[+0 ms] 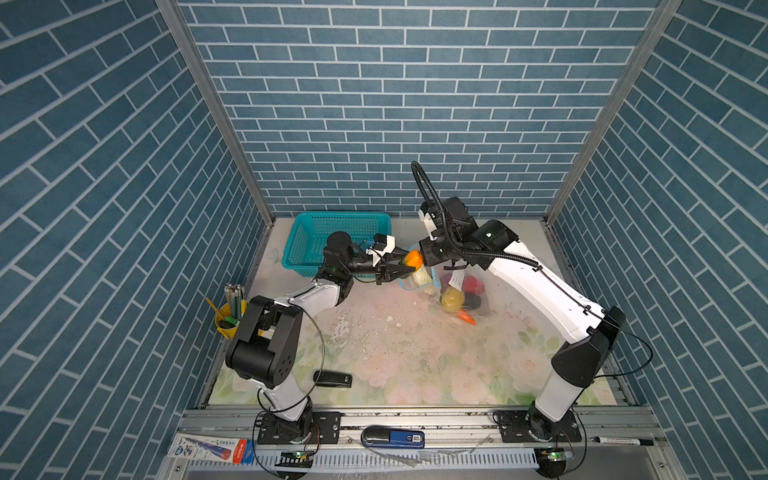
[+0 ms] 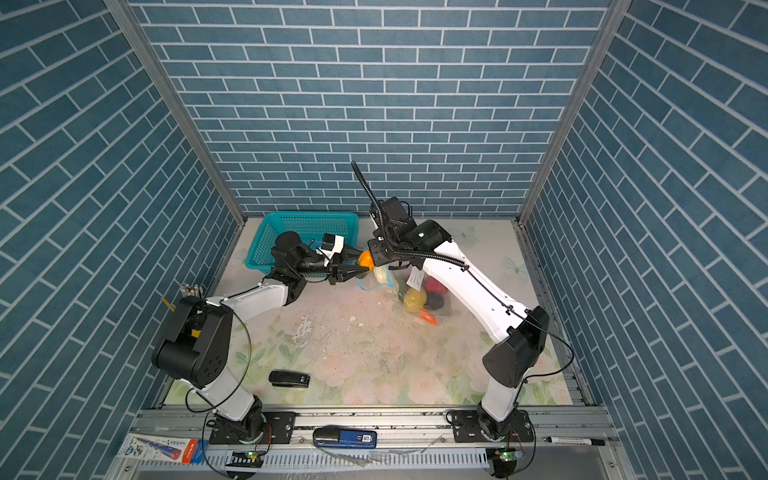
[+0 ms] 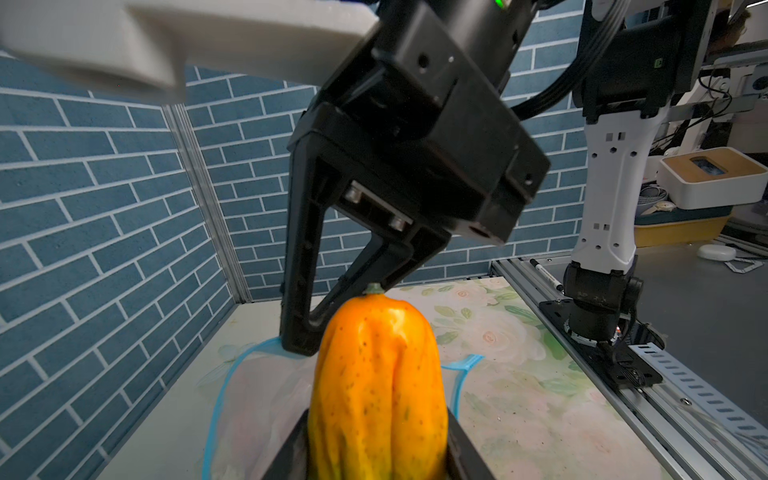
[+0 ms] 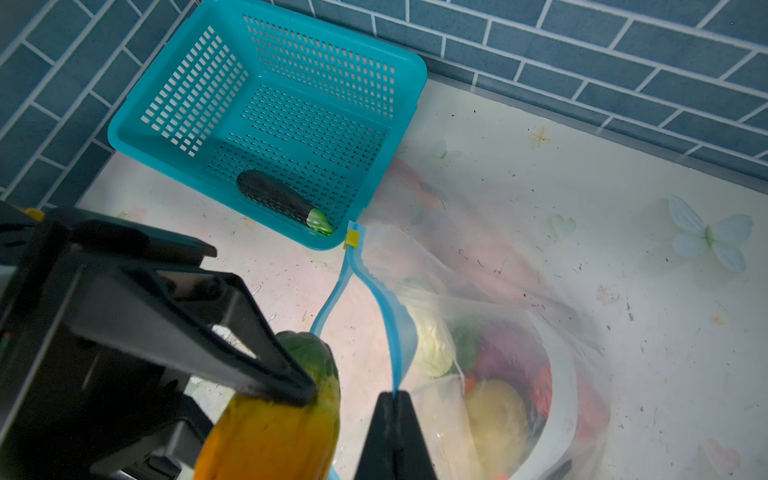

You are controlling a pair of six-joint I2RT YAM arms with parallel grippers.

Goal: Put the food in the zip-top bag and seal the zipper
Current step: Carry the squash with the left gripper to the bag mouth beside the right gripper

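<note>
My left gripper point(image 1: 410, 263) grasps a glossy orange toy fruit point(image 3: 378, 386) with a green tip, just beside the open mouth of the clear crinkly zip-top bag point(image 4: 519, 328). My right gripper point(image 4: 392, 399) is clenched on its light blue zipper strip point(image 4: 388, 316). I'd push the fruit well between both strips before releasing

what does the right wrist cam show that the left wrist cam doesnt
Only the right wrist view: the teal basket with the dark eggplant in it, the yellow slider, and the food inside the bag. Only the left wrist view: the right arm's base and a black marker near it. Both: the left gripper holding the orange-green fruit, and the right gripper shut on the blue zipper at the bag's mouth.
</note>
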